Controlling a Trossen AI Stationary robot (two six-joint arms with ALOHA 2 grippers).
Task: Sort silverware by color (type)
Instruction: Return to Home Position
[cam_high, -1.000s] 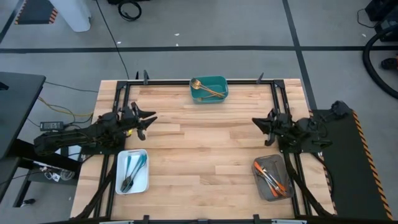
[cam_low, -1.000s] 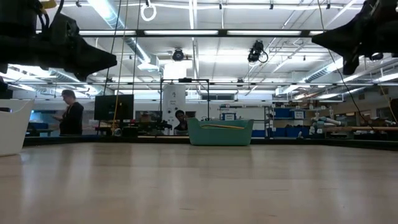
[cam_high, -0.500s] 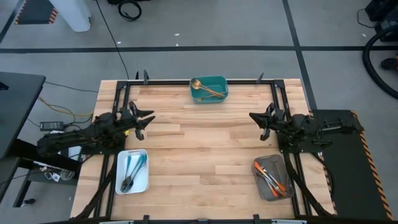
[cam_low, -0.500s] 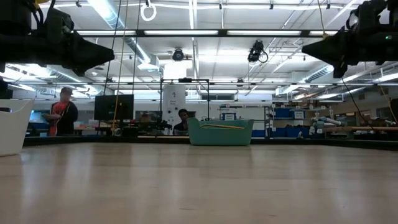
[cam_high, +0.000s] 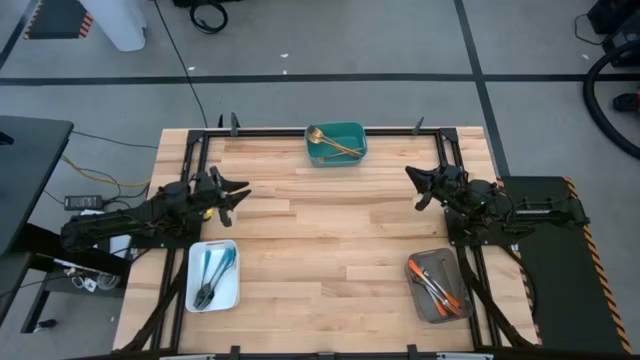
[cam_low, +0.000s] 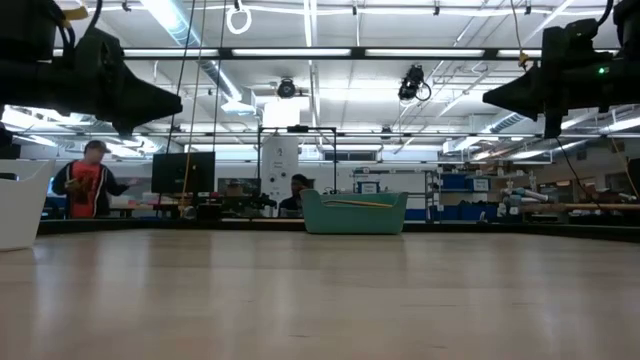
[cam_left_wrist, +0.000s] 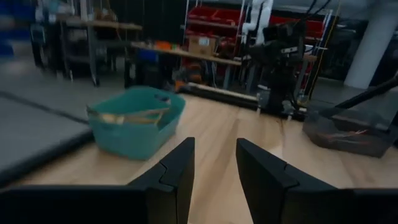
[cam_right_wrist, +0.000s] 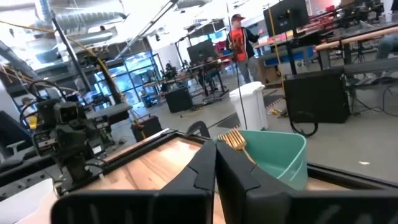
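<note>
The silverware lies sorted in three trays. Gold pieces rest in the teal tray at the table's far edge. Blue-handled pieces lie in the white tray near the left front. Orange-handled pieces lie in the grey tray near the right front. My left gripper hovers open above the table's left side, pointing right. My right gripper hovers shut above the right side, pointing left. In the wrist views the left gripper shows a gap and the right gripper shows none.
Bare wood spreads between the two arms and the three trays. A black frame runs along the far edge and down both sides. Beyond the table, a person in a red shirt stands in the room.
My right gripper has moved toward the table's far edge and levelled out from a downward tilt, while its arm has stretched back over the right edge. The trays and the silverware have stayed put.
</note>
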